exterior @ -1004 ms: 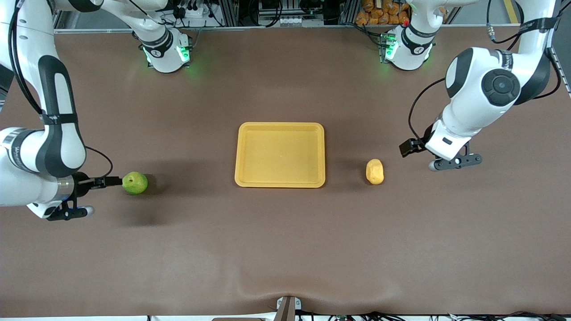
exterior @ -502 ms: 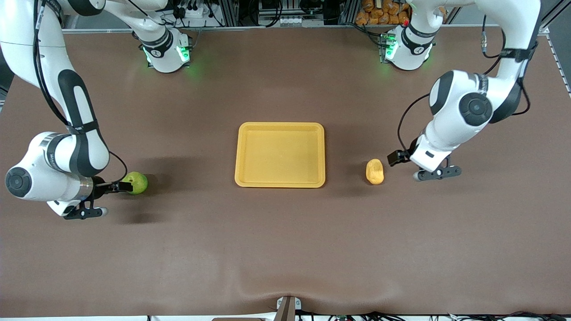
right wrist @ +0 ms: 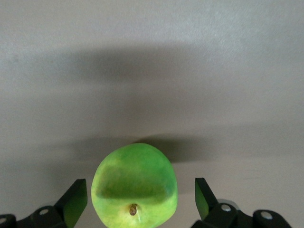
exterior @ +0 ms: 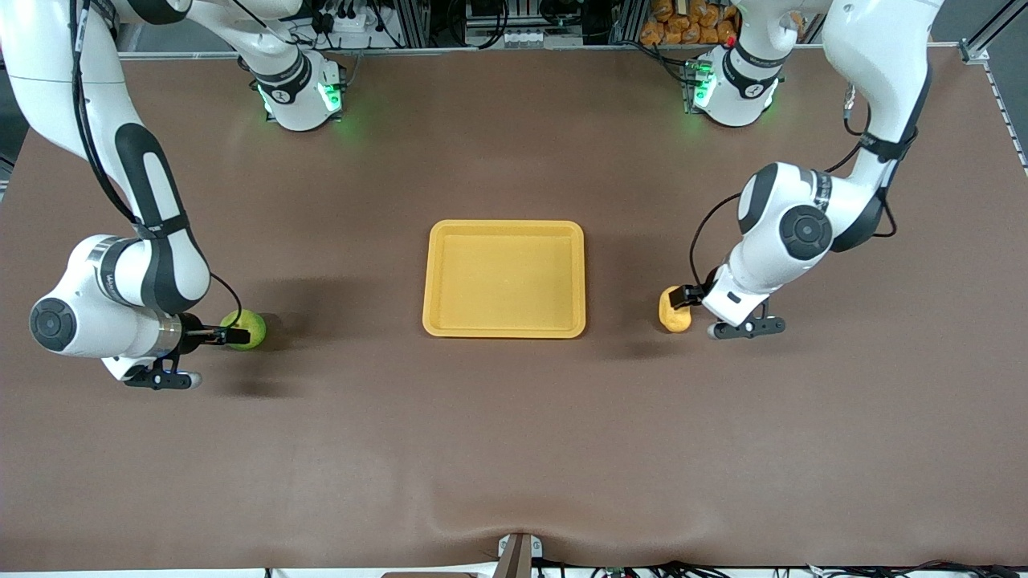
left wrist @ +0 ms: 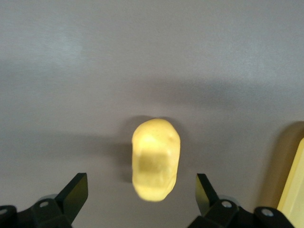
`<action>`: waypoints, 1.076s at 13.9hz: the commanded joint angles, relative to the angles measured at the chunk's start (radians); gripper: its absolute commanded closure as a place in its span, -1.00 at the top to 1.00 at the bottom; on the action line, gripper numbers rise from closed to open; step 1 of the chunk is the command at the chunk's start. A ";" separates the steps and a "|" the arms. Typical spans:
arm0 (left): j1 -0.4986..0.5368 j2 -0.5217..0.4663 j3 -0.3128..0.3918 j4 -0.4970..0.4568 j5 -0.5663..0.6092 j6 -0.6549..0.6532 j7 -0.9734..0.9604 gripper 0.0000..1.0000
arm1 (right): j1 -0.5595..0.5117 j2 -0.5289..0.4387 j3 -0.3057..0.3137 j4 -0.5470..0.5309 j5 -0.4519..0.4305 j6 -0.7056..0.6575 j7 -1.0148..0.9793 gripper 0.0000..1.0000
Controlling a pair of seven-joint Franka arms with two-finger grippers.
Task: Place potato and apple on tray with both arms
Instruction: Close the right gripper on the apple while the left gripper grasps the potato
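**Dual approach: both jaws spread, one fruit centred in each gap**

My left gripper is spread wide. The potato lies on the table, centred between my two fingers and just ahead of the tips. Its long axis runs along my approach line, so the fingers stand on either side of its narrow width. In the front view my left gripper sits at the end of the potato toward the left arm's end of the table. The tray lies past the potato toward the table's middle.

My right gripper is likewise spread. The apple sits between the fingers, stem dimple turned toward my wrist camera. It rests on the table toward the right arm's end, apart from the tray.

Each arm is nearer its own fruit. Neither fruit is gripped yet, I judge.

Count: one potato, one apple, one tray, two arms.
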 commanded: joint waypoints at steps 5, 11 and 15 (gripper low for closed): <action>-0.018 0.086 -0.002 0.005 -0.006 0.082 -0.012 0.74 | 0.011 -0.033 0.001 -0.084 0.031 0.035 0.026 1.00; -0.027 0.102 -0.001 0.005 -0.006 0.083 0.002 -0.32 | 0.019 -0.036 0.001 -0.086 0.031 0.029 0.025 0.58; -0.024 0.074 -0.004 0.003 0.002 0.076 0.009 -1.00 | 0.023 -0.096 0.004 -0.083 0.029 -0.029 0.025 0.37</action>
